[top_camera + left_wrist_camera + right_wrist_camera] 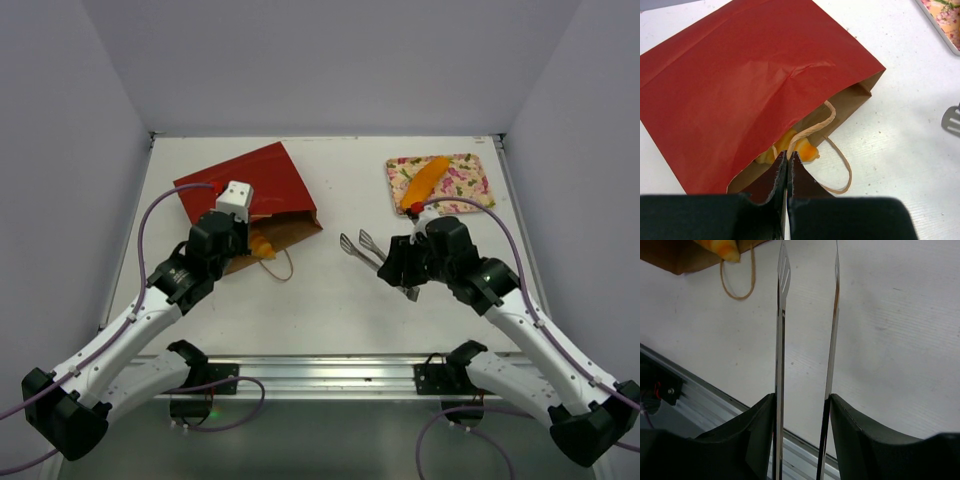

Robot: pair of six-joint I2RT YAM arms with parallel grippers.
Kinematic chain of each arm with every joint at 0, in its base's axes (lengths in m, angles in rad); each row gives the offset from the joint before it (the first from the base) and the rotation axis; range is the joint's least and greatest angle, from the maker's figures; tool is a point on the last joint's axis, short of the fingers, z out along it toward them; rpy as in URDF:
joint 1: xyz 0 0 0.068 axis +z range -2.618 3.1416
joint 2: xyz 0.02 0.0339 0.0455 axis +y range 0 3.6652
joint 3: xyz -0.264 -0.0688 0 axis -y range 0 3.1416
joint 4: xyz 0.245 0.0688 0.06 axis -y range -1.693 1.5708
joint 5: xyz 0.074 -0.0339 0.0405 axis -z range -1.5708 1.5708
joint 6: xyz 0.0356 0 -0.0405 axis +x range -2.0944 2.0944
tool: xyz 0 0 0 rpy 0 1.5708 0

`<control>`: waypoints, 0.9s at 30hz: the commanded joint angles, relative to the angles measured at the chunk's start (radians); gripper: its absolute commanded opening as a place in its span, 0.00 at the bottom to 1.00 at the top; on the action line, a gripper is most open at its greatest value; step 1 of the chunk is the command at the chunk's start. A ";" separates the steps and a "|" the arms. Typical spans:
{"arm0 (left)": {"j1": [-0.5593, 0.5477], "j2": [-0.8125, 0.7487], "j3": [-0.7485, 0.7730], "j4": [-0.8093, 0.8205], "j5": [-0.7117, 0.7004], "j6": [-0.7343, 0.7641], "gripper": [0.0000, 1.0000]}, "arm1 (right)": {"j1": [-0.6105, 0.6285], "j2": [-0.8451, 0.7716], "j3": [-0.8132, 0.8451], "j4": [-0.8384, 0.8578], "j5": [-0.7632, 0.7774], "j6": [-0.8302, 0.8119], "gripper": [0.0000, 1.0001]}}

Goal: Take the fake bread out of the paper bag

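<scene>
The red paper bag [250, 185] [740, 85] lies flat at the back left, its brown mouth facing the right arm. Orange-yellow fake bread [262, 246] [800, 147] shows just inside the mouth, and its tip [720, 247] appears in the right wrist view. My left gripper [246, 240] [788, 156] is at the mouth, shut on one tan handle [812, 129] of the bag. The other handle [842, 170] lies loose on the table. My right gripper [392, 262] [802, 402] is part open around metal tongs [358, 245] [782, 290], which point toward the bag with their arms apart.
A pink-flowered tray [470, 175] [945, 20] sits at the back right with a long orange bread piece [422, 178] on it. White table [340, 290] lies between the tongs' tips and the bag. A metal rail [330, 375] runs along the near edge.
</scene>
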 commanded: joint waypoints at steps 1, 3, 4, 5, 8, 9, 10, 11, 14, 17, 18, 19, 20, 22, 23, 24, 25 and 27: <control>0.009 -0.004 0.030 0.010 0.010 -0.012 0.00 | 0.023 -0.035 -0.034 0.112 -0.099 0.020 0.51; 0.010 -0.006 0.030 0.005 0.016 -0.012 0.00 | 0.046 -0.035 -0.057 0.143 -0.125 0.028 0.51; 0.010 -0.007 0.029 0.004 0.018 -0.014 0.00 | 0.067 -0.030 -0.065 0.168 -0.128 0.029 0.51; 0.012 -0.006 0.030 0.002 0.016 -0.014 0.00 | 0.078 -0.022 -0.066 0.177 -0.127 0.032 0.51; 0.015 -0.007 0.033 -0.001 0.015 -0.017 0.00 | 0.144 0.019 -0.062 0.211 -0.111 0.034 0.51; 0.015 -0.009 0.033 -0.001 0.016 -0.017 0.00 | 0.167 0.031 -0.057 0.232 -0.093 0.034 0.51; 0.015 -0.010 0.032 -0.001 0.016 -0.015 0.00 | 0.207 0.056 -0.051 0.245 -0.084 0.034 0.51; 0.015 -0.012 0.032 0.001 0.016 -0.017 0.00 | 0.227 0.068 -0.048 0.255 -0.076 0.034 0.52; 0.016 -0.016 0.032 0.002 0.018 -0.015 0.00 | 0.301 0.126 -0.025 0.303 -0.033 0.019 0.52; 0.016 -0.020 0.030 0.004 0.027 -0.017 0.00 | 0.342 0.181 -0.005 0.347 0.013 -0.006 0.52; 0.016 -0.023 0.027 0.004 0.029 -0.015 0.00 | 0.345 0.191 -0.002 0.376 0.019 -0.011 0.52; 0.016 -0.023 0.027 0.005 0.030 -0.015 0.00 | 0.348 0.202 -0.001 0.396 0.025 -0.014 0.51; 0.016 -0.024 0.025 0.005 0.032 -0.015 0.00 | 0.348 0.223 -0.001 0.415 0.024 -0.021 0.51; 0.016 -0.026 0.024 0.007 0.033 -0.015 0.00 | 0.348 0.246 0.012 0.450 0.025 -0.031 0.50; 0.016 -0.026 0.025 0.007 0.035 -0.015 0.00 | 0.350 0.269 0.016 0.458 0.028 -0.037 0.51; 0.016 -0.026 0.025 0.007 0.036 -0.014 0.00 | 0.350 0.281 0.025 0.472 0.030 -0.041 0.51; 0.016 -0.026 0.025 0.009 0.036 -0.014 0.00 | 0.350 0.292 0.030 0.476 0.031 -0.046 0.51; 0.016 -0.026 0.025 0.007 0.039 -0.014 0.00 | 0.350 0.324 0.039 0.492 0.033 -0.058 0.51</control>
